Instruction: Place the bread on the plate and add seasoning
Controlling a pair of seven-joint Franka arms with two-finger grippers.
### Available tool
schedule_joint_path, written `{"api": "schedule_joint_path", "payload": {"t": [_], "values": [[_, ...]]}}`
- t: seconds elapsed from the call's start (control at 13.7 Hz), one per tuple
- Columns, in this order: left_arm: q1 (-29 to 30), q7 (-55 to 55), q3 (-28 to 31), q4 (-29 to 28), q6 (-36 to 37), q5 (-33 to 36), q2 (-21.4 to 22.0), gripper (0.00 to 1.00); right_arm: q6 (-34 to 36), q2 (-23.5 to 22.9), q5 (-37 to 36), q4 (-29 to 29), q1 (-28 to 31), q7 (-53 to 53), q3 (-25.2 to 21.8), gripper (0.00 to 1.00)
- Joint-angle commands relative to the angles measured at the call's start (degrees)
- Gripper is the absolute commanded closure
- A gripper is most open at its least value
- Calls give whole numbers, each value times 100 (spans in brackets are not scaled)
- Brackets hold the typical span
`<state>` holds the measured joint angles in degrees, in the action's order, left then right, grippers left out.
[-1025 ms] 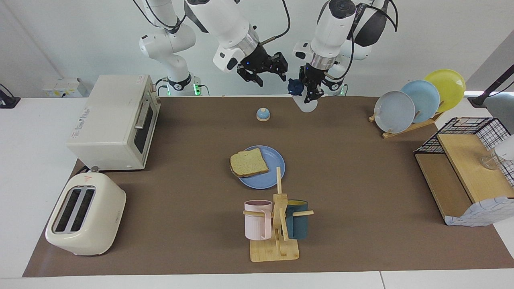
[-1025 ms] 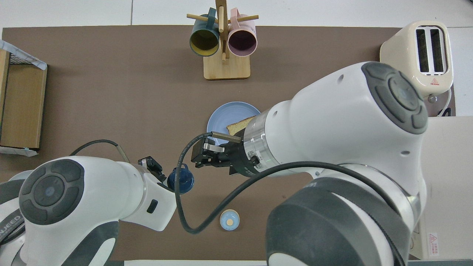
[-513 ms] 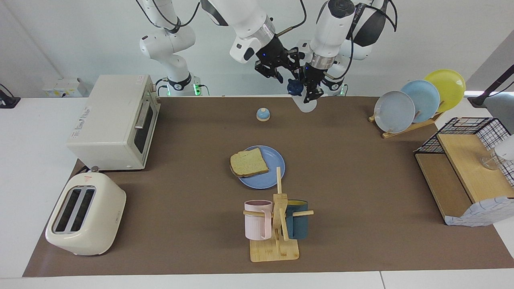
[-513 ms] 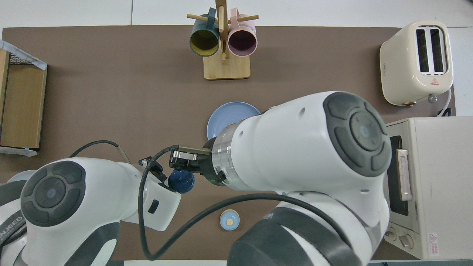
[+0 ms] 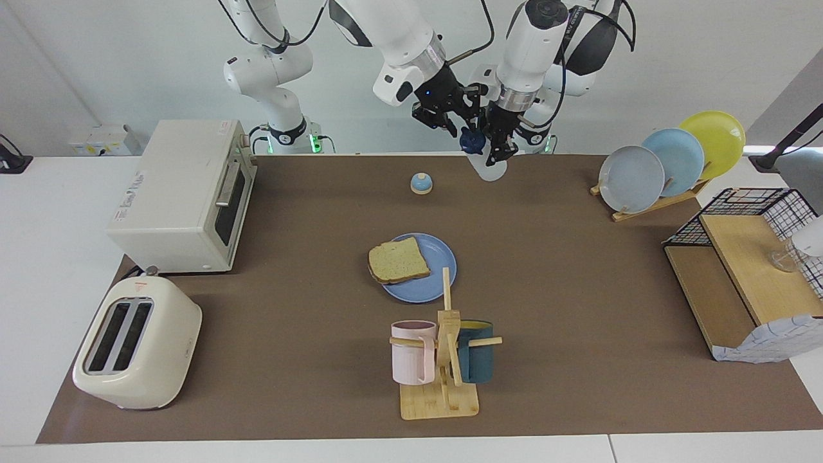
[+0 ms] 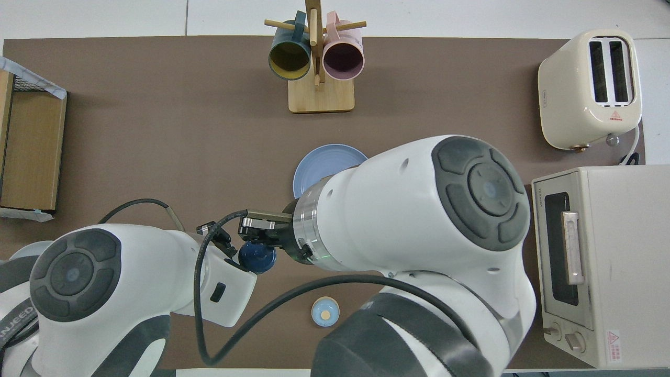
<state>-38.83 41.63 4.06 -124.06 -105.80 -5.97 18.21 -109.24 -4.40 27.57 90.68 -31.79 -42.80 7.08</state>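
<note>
The left gripper (image 5: 500, 143) stays clamped on the seasoning bottle (image 5: 488, 168); the right gripper (image 5: 458, 121), at its cap's ten o'clock, is partly open.

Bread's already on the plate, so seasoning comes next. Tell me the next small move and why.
Probably close the right gripper on the bottle's navy cap to loosen it. The left gripper holds the seasoning bottle up by the robots' edge of the table, and the right gripper is right at the cap. The bread lies on the plate, unseasoned.

toaster (image 5: 137, 344) | oven (image 5: 183, 195) | bell (image 5: 421, 183) | 2 mugs (image 5: 413, 352) on mug tree (image 5: 445, 360) | plate rack (image 5: 669, 161)
</note>
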Motion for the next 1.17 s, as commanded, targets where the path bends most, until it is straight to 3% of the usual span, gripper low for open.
{"api": "schedule_joint_path", "payload": {"t": [0.0,0.15,0.29,0.44,0.73,1.1], "values": [[-36,-93,-2,-207,-143,-36,210,100,-89,141,-129,204,-64,-45,39,60],[-36,-111,-2,-207,-143,-27,210,100,-98,185,-129,301,-64,-27,39,61],[-36,-120,-2,-207,-143,-27,210,100,-98,185,-147,301,-64,-27,39,73],[-36,-120,-2,-207,-143,-27,210,100,-107,185,-147,301,-64,-45,39,100],[-36,-137,-2,-207,-152,-27,210,100,-291,97,141,196,50,-255,4,100],[-45,-295,-28,-207,-143,-27,210,100,-1020,168,731,196,182,-862,-40,100]]}}
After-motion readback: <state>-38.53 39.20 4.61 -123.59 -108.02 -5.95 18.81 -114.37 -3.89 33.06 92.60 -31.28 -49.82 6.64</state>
